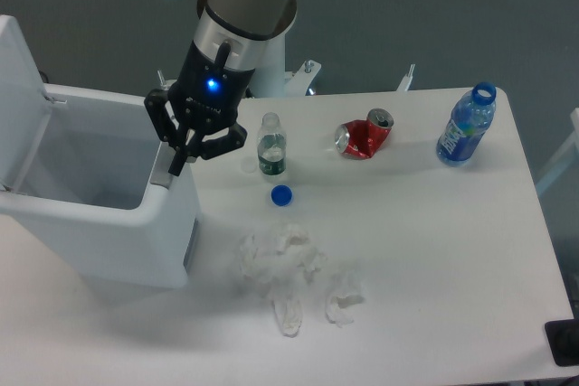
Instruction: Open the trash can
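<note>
Trash can (pixel 109 241) sits at the table's left end, lid (pixel 20 101) swung up and standing near upright at the far left side, inside of the bin open to view. Grey push-button tab (pixel 161 172) is on the can's right rim. Gripper (pixel 179 164) is right over that tab, pointing down, fingertips at or touching it; fingers look drawn close together w/ nothing clearly between them, but can't tell for sure if fully pressed together. Blue light glows on the gripper body (pixel 213 86), arm comes in from top centre.

Just right of the gripper: small clear bottle (pixel 271 145), upright, no cap, dark label. Blue cap (pixel 281 194) lies on the table just in front of it. Further right, crushed red can (pixel 364 136) on its side. Near the table's right edge, blue water bottle (pixel 466 126), upright, capped. In front, approx mid-table, crumpled white tissue (pixel 276 261), w/ smaller wads (pixel 344 300) beside it to the right. White table (pixel 452 259) under all of it.
</note>
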Controlling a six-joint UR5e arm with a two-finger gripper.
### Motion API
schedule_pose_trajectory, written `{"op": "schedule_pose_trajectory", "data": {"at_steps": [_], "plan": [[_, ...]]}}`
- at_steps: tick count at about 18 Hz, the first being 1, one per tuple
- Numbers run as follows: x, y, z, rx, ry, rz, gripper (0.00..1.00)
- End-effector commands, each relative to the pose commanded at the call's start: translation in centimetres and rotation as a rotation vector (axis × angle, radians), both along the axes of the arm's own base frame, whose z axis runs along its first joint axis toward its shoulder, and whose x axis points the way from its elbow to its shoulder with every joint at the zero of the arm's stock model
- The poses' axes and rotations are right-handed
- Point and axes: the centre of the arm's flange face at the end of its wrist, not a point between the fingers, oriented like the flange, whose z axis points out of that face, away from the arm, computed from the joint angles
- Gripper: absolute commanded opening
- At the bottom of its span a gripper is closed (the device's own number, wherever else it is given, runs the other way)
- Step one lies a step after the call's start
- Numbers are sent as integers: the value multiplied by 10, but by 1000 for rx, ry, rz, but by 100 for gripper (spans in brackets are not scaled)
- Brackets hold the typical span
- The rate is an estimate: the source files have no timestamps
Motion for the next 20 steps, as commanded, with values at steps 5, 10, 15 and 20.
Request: {"op": "schedule_pose_trajectory", "data": {"at_steps": [5, 10, 15, 20], "plan": [[-34, -6, -3, 21, 54, 24, 100], [-73, -12, -37, -94, 164, 12, 100], [-112, -22, -57, -183, 273, 2, 100], [-140, -24, -80, -212, 357, -79, 100]]}}
